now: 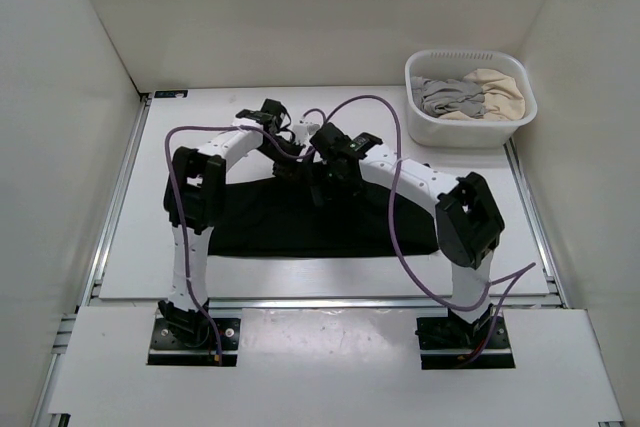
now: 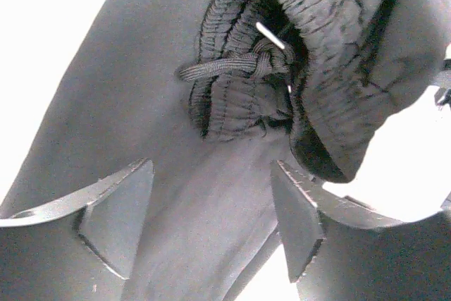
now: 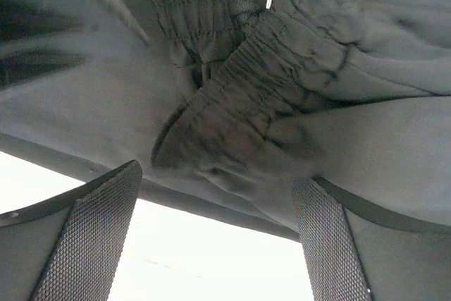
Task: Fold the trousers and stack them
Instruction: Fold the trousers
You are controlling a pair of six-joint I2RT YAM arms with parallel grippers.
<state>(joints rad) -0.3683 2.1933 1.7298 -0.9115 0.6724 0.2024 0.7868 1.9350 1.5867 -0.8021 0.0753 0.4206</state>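
From above, the left arm (image 1: 190, 217) covers the left end of the black trousers (image 1: 290, 222), so that edge of the cloth is hidden. Both wrists crowd together over the far edge of the trousers, and their fingertips cannot be made out in the top view. The trousers lie spread flat and low on the white table (image 1: 330, 277), between the two arm bases and just beyond them. Their near edge runs nearly straight and their broad right end is crossed by the right arm.

In the left wrist view, the left gripper (image 2: 211, 216) stands wide, its two dark wedge-shaped fingers (image 2: 116, 209) well apart with nothing pinched between the tips. Whether they touch the cloth cannot be told. Beyond them the soft matt fabric bunches into a ribbed elastic waistband (image 2: 317, 26) with a knotted woven drawstring (image 2: 225, 67).

The right gripper (image 3: 211, 237) is also spread wide, and its pads (image 3: 91, 237) are faced with fine mesh. Above them the gathered waistband is puckered and creased, and a folded hem runs across. The bright table shows below.

At the far right stands a white plastic basket (image 1: 425, 125) with rounded corners, holding a crumpled grey garment (image 1: 445, 97) and a beige garment (image 1: 500, 92).
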